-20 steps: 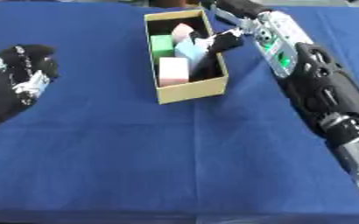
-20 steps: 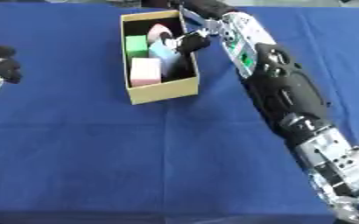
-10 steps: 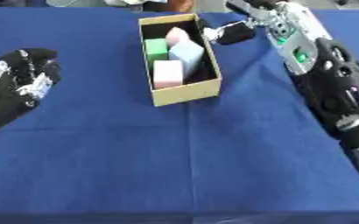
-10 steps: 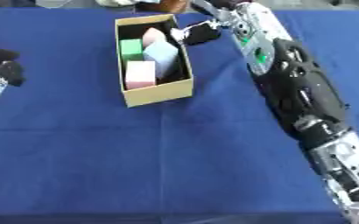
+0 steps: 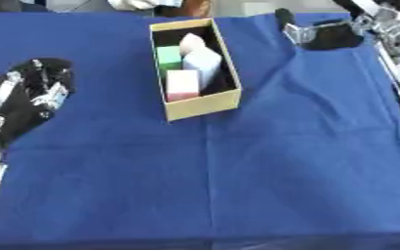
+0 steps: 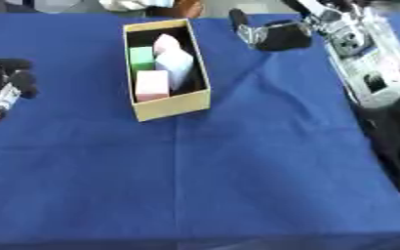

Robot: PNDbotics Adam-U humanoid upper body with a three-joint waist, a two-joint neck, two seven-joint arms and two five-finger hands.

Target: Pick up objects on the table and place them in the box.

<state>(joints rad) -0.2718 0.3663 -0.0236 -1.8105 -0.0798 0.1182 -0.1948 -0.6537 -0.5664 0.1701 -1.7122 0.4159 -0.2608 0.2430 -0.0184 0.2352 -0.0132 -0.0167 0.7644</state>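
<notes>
We see a table (image 5: 237,185) covered with a blue cloth, creased in lines that run out from the box. The yellow cardboard box (image 5: 202,105) stands toward the far middle of the table, long side running away from us, its top open. Inside it lie 4 pale things: a green block (image 5: 169,55) at the left, a pink block (image 5: 183,83) just nearer to us and touching it, a pale blue-white block (image 5: 203,62) tilted against the right wall, and a light pink piece (image 5: 191,43) at the far end, partly hidden behind the blue-white one. We cannot make out their exact shapes. No loose things show on the cloth around the box.

Beyond the far edge of the table some pale and brown shapes show, too blurred to name.

The right robot hand (image 6: 276,35) is at the far right, beside the box's far right corner and apart from it, high over the cloth. Its fingers are spread open with 1 dark finger sticking up toward the far edge, and we see nothing held in it. Its silver and black forearm runs off to the right edge.

The left robot hand (image 5: 37,85) shows at the left edge, well apart from the box, fingers loosely spread and relaxed, holding nothing.
</notes>
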